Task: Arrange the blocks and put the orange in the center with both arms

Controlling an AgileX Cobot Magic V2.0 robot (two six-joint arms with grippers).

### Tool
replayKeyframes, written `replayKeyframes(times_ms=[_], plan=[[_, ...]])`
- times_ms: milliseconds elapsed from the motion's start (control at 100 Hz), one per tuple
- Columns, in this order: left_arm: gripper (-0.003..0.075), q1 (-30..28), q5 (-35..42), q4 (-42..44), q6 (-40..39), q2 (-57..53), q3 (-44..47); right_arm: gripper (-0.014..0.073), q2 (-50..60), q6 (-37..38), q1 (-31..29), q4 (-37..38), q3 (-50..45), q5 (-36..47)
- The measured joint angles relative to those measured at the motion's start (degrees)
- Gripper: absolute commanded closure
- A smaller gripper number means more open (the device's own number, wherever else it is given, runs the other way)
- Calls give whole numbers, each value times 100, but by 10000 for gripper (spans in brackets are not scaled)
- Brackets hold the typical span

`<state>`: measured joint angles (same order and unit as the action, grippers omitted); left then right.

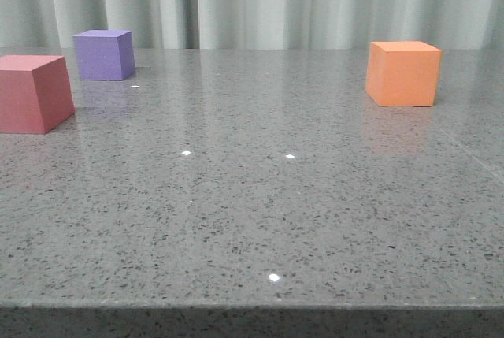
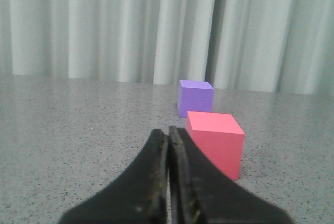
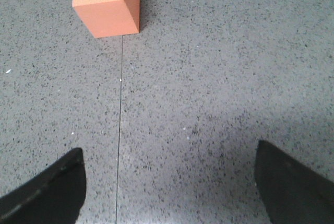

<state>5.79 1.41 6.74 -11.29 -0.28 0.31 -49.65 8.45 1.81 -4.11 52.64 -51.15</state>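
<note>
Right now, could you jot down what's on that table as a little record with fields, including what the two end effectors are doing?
surface: grey speckled table, pale curtain behind
pinkish-red cube: front-left, resting on the table
purple cube: left, behind the pinkish-red one, apart from it
orange cube: far right, alone, not in the centre
left end effector: fingers pressed together, empty, short of the pinkish-red cube
right end effector: fingers spread wide, empty, above the table, orange cube ahead
contact: neither end effector touches a cube
</note>
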Motion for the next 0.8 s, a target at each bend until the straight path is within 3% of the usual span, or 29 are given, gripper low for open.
replayKeyframes(times_ms=[460,800], plan=[[741,0,0,0,0,0,0,-51,-2679,0,805,-13,1851,131],[741,0,0,0,0,0,0,-51,-4385,0,919,-17,3193,153]])
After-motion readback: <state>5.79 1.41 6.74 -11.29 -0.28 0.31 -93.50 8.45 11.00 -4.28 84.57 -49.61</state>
